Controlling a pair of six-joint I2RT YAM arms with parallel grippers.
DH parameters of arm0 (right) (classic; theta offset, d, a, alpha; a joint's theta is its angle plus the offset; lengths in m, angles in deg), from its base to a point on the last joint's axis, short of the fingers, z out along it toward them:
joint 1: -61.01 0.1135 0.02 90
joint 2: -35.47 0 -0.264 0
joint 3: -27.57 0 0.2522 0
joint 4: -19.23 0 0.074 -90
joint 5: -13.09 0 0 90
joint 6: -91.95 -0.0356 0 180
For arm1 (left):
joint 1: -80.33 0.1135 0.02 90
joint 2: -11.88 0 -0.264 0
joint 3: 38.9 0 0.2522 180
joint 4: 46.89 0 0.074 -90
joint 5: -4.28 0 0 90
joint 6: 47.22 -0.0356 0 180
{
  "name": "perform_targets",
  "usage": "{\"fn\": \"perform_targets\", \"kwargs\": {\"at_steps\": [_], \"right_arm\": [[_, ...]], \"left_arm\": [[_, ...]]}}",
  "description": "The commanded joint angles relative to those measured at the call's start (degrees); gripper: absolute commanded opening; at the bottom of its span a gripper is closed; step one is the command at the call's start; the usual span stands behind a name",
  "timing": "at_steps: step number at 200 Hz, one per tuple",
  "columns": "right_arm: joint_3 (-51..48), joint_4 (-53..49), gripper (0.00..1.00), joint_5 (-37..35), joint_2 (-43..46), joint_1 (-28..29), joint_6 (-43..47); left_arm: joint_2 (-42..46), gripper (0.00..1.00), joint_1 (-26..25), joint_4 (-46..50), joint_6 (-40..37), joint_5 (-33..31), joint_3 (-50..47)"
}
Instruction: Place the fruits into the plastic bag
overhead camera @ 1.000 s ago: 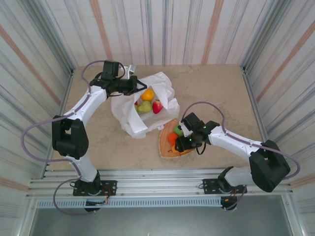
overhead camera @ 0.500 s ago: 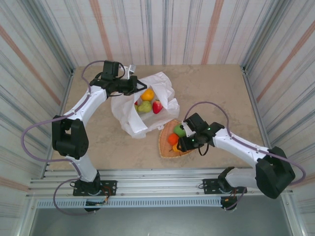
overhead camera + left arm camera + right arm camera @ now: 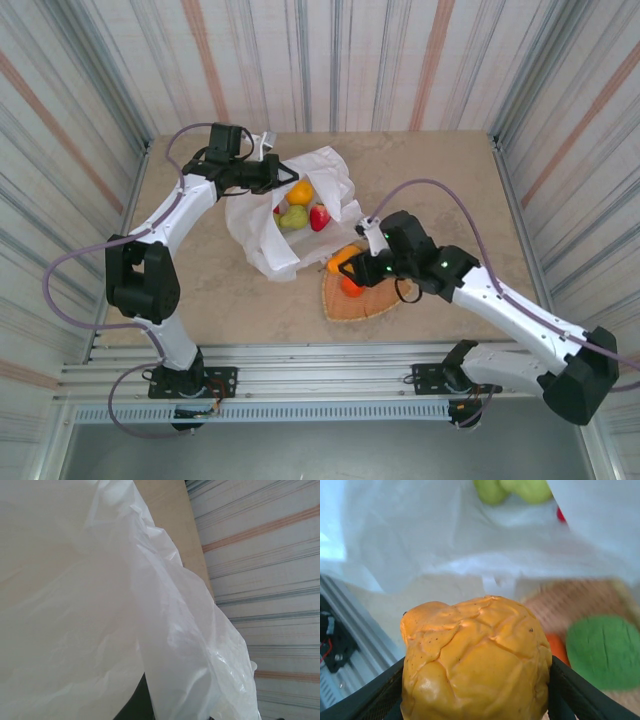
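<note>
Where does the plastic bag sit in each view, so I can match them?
Top external: bag left of centre, up-left of the tray.
Left wrist: bag close up, covering left and centre.
Right wrist: bag across the top, behind the orange fruit.
Shared landmark: the tan table.

We see a beige, faintly marbled tabletop [image 3: 440,180], boxed in by striped walls on the left, far and right sides. Two things lie directly on it. A crinkled white bag [image 3: 262,242] sits left of centre toward the far side, its mouth open upward. A tan woven tray [image 3: 340,308] lies near the middle of the near edge, just beside the bag's near right corner; we cannot tell whether they touch. The right third and the near left corner of the tabletop are bare.
</note>
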Motion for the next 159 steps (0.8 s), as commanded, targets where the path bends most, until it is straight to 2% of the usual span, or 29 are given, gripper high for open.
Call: {"fn": "perform_targets", "kwargs": {"at_steps": [1, 29, 45, 103, 159], "right_arm": [[3.9, 6.5, 0.52, -9.6, -5.4, 2.7, 3.1], [8.6, 8.5, 0.53, -20.6, -14.6, 5.6, 4.6], [10.3, 10.6, 0.53, -23.4, -19.8, 6.2, 6.2], [15.6, 19.5, 0.52, -27.6, -33.8, 6.2, 5.2], [20.1, 27.0, 0.53, -26.7, -43.5, 5.3, 0.1]], "left_arm": [[-0.6, 0.00, 0.1, 0.5, 0.2, 0.7, -0.1], [-0.2, 0.00, 0.0, 0.5, 0.1, 0.7, -0.1], [-0.3, 0.00, 0.0, 0.5, 0.2, 0.7, 0.0], [-0.3, 0.00, -0.1, 0.5, 0.3, 0.8, 0.0], [0.2, 0.00, 0.1, 0.4, 0.3, 0.8, -0.1]]}}
